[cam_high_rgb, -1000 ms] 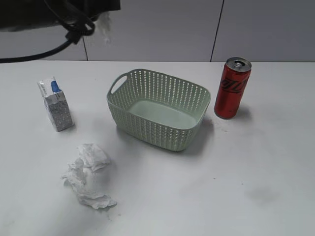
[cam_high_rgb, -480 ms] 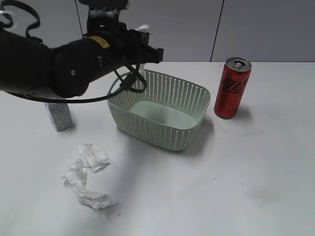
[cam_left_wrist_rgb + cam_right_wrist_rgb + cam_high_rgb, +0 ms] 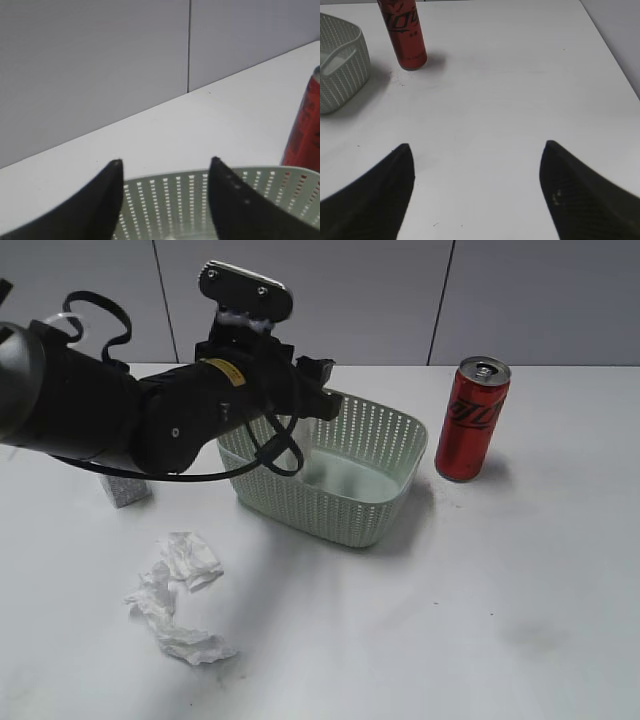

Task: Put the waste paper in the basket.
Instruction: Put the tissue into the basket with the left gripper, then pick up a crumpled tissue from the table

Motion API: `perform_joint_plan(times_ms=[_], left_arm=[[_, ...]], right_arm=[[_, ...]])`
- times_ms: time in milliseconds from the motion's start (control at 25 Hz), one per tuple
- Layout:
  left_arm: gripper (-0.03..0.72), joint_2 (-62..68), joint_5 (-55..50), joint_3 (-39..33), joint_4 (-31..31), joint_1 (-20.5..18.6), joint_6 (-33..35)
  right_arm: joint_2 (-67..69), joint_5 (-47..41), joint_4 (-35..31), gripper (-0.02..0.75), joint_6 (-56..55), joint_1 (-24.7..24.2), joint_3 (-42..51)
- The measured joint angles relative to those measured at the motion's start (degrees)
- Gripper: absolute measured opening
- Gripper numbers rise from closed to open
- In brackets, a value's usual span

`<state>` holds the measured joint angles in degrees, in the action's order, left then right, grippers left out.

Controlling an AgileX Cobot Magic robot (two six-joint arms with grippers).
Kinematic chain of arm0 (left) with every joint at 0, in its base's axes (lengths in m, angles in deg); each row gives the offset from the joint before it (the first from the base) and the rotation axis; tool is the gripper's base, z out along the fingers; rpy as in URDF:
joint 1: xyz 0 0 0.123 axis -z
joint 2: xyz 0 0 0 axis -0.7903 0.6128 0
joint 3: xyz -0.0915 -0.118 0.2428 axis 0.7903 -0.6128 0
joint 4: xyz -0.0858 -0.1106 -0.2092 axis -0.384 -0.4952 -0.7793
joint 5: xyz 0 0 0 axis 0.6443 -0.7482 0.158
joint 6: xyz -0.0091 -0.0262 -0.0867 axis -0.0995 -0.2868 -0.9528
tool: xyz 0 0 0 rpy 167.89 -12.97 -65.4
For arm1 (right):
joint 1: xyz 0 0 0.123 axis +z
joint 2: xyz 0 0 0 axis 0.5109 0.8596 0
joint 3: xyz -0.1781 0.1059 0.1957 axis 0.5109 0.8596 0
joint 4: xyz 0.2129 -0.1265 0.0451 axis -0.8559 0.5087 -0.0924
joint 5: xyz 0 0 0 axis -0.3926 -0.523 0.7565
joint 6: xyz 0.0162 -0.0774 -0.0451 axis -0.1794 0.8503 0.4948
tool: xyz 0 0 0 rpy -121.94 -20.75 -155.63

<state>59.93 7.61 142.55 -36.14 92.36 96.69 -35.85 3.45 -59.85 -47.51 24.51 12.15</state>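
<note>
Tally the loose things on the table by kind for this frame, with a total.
Waste paper: 2 crumpled pieces
Basket: 1
Red can: 1
Small carton: 1, mostly hidden behind the left arm
Total: 5

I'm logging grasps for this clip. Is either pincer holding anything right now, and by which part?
Nothing is held. The left pincer is open and empty over the basket; the right pincer is open over the bare table.
</note>
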Motion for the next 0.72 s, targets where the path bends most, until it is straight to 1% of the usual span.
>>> perform_joint_plan(times_ms=[40,80,120,200,440,560,720], left_arm=[[0.54,0.0,0.05,0.0,0.06,0.0,0.0],[0.594,0.0,0.1,0.0,0.1,0.0,0.0],[0.634,0.0,0.04,0.0,0.19,0.0,0.0],[0.671,0.0,0.04,0.0,0.18,0.0,0.0],[0.686,-1.43,-2.19,0.0,0.2,0.0,0.0],[0.68,-4.48,-6.13,0.0,0.25,0.0,0.0],[0.669,-10.67,-14.05,0.0,0.38,0.0,0.0]], right_arm=[[0.0,0.0,0.0,0.589,0.0,0.0,0.0],[0.0,0.0,0.0,0.589,0.0,0.0,0.0],[0.0,0.0,0.0,0.589,0.0,0.0,0.0],[0.0,0.0,0.0,0.589,0.0,0.0,0.0],[0.0,0.0,0.0,0.589,0.0,0.0,0.0],[0.0,0.0,0.0,0.589,0.0,0.0,0.0],[0.0,0.0,0.0,0.589,0.0,0.0,0.0]])
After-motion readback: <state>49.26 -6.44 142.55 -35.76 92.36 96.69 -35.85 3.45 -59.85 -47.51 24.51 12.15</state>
